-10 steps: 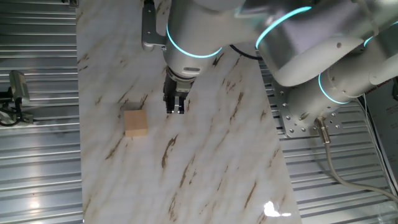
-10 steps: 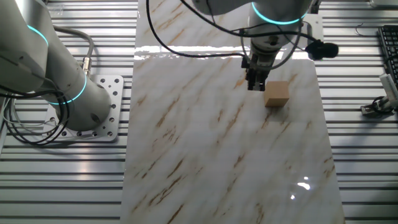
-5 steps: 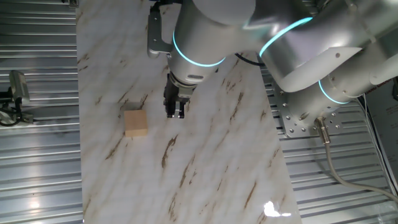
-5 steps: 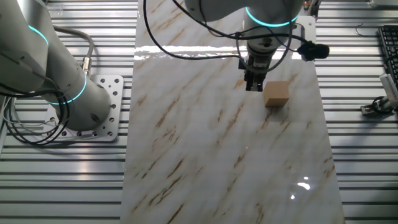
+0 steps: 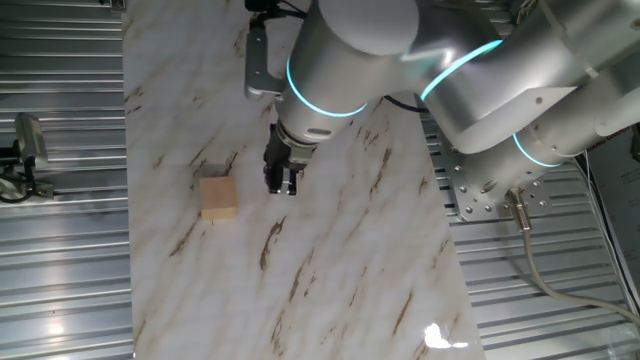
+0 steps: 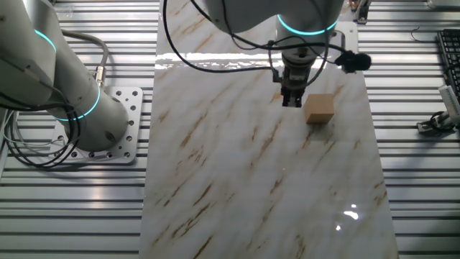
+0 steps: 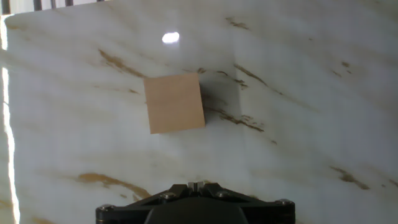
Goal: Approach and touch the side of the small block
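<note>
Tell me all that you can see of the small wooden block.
The block is a plain light tan cube that looks like smooth wood, with no marks. It lies flat on the marble table, near one long edge. Nothing touches it: the gripper, fingers together, hangs beside it with a clear gap. It throws a soft shadow.

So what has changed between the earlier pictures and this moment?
The hand moved slightly lower and closer to the marble table. It took hold of nothing and is not touching the small block. The block stayed in the same place.
</note>
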Action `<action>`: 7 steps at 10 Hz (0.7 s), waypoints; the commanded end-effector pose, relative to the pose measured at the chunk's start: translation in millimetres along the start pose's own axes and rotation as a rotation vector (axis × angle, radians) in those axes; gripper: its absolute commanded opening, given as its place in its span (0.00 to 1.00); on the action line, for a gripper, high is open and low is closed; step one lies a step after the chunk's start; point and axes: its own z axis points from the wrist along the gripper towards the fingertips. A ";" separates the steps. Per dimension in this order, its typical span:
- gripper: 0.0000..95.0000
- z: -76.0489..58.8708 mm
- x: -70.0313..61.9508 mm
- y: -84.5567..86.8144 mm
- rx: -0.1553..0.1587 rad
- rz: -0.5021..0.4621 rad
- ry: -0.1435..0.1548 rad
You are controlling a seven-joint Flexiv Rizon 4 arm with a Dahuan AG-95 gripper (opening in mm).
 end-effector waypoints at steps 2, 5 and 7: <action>0.00 0.7 6.2 -2.7 0.000 -0.004 -0.025; 0.00 1.3 7.2 -2.8 0.001 -0.011 -0.025; 0.00 1.4 5.8 -2.7 0.001 -0.063 -0.003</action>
